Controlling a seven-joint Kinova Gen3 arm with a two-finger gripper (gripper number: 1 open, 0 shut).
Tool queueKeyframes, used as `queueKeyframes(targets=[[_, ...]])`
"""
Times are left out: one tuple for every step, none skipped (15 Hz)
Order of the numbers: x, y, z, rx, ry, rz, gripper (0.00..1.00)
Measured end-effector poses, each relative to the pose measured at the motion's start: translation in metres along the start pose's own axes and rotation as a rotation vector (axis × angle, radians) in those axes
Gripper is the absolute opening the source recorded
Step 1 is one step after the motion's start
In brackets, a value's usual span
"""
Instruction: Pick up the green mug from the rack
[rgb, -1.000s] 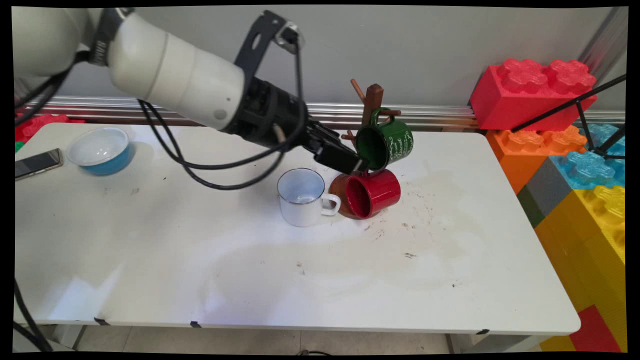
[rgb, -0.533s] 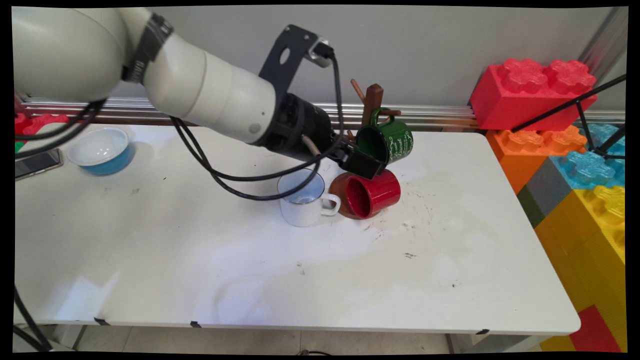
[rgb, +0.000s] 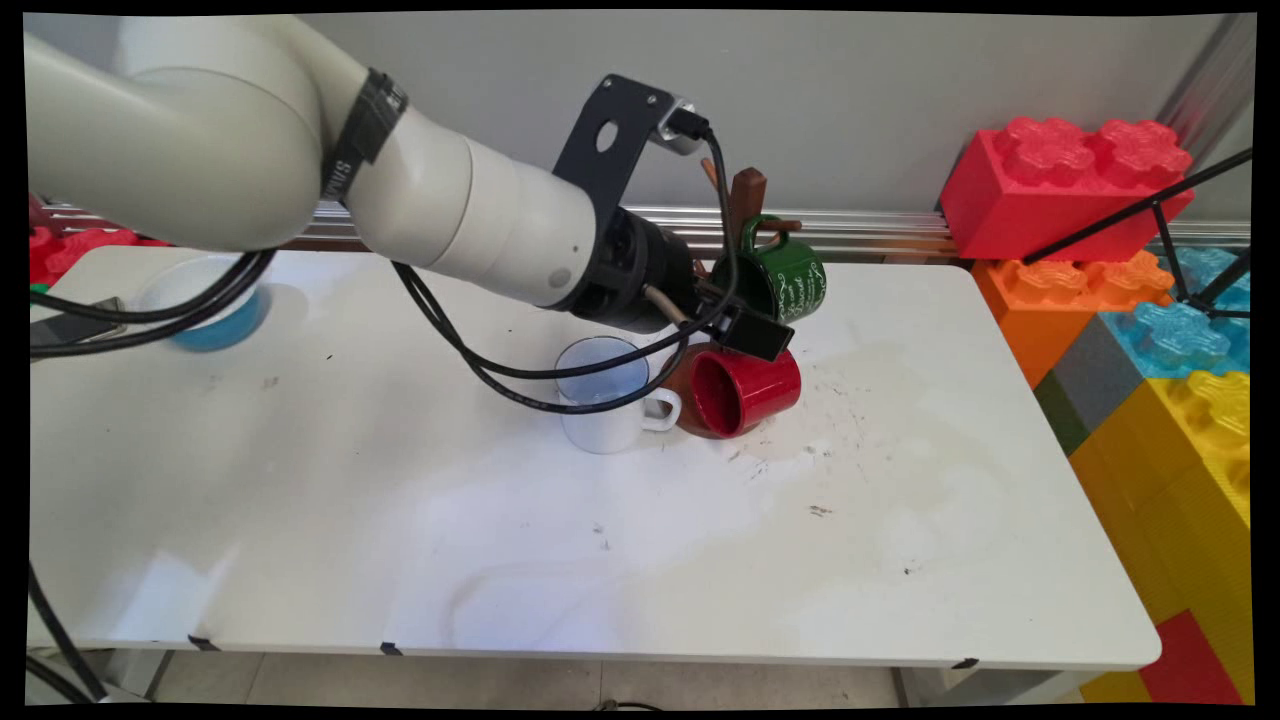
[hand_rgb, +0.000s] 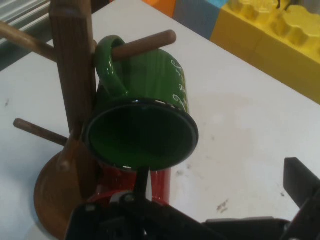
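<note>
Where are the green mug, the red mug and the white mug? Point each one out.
green mug (hand_rgb: 150, 135): hand view, dark inside of its mouth.
red mug (rgb: 765, 380): main view, outer side wall.
white mug (rgb: 600, 432): main view, lower outer wall.

My arm (rgb: 450, 215) reaches in from upper left, angled down to the right; wrist low, gripper (rgb: 750, 335) spread wide, fingers (hand_rgb: 300, 182) apart, empty.

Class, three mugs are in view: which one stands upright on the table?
The white enamel mug stands upright, mouth up. The green mug hangs by its handle on the wooden mug tree; the red mug is tipped sideways.
</note>
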Motion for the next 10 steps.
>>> queueKeyframes(targets=[[0.0,0.0,0.002,0.001,0.005,-0.003,1.0],[0.0,0.0,0.003,0.002,0.007,-0.006,1.0],[-0.001,-0.001,0.006,0.003,0.013,-0.011,1.0],[-0.002,-0.001,0.008,0.004,0.017,-0.014,1.0],[-0.002,-0.002,0.01,0.005,0.021,-0.016,1.0],[-0.003,-0.002,0.012,0.005,0.025,-0.018,1.0],[-0.003,-0.003,0.014,0.004,0.031,-0.021,1.0],[-0.003,-0.003,0.017,0.002,0.036,-0.023,1.0],[-0.003,-0.004,0.02,0.0,0.041,-0.026,1.0],[-0.003,-0.004,0.023,-0.002,0.048,-0.028,1.0]])
